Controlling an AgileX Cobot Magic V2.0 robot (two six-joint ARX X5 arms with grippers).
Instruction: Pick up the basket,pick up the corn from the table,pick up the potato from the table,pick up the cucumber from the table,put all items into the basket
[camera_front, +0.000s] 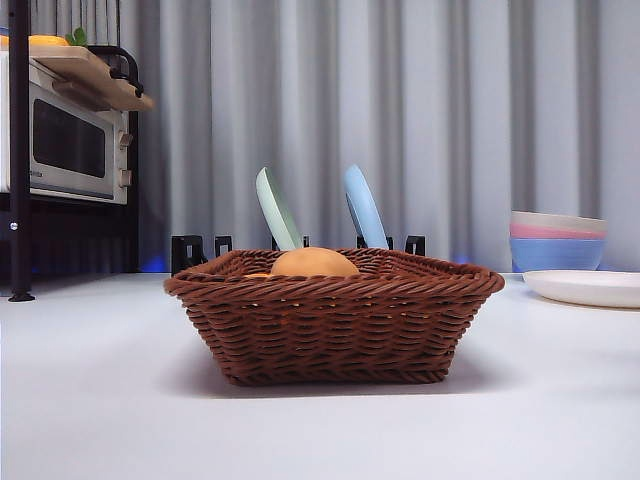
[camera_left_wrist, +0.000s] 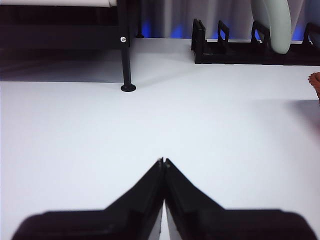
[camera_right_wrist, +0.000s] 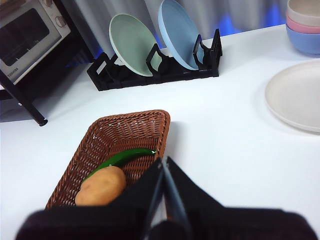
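Brown woven wicker basket (camera_front: 335, 315) fills the front view's centre, the smooth tan potato (camera_front: 314, 263) peeking over its rim. Left wrist view: left gripper (camera_left_wrist: 163, 161) pinched closed, empty, over bare table. Right wrist view: right gripper (camera_right_wrist: 164, 161) closed, empty, above the basket — glossy green cucumber (camera_right_wrist: 121, 158) beside the potato inside; corn unseen, so packing looks nearly finished.

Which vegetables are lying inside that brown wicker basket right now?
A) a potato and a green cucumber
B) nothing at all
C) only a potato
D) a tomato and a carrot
A: the right wrist view looks down into the basket and shows the tan potato lying beside the green cucumber.
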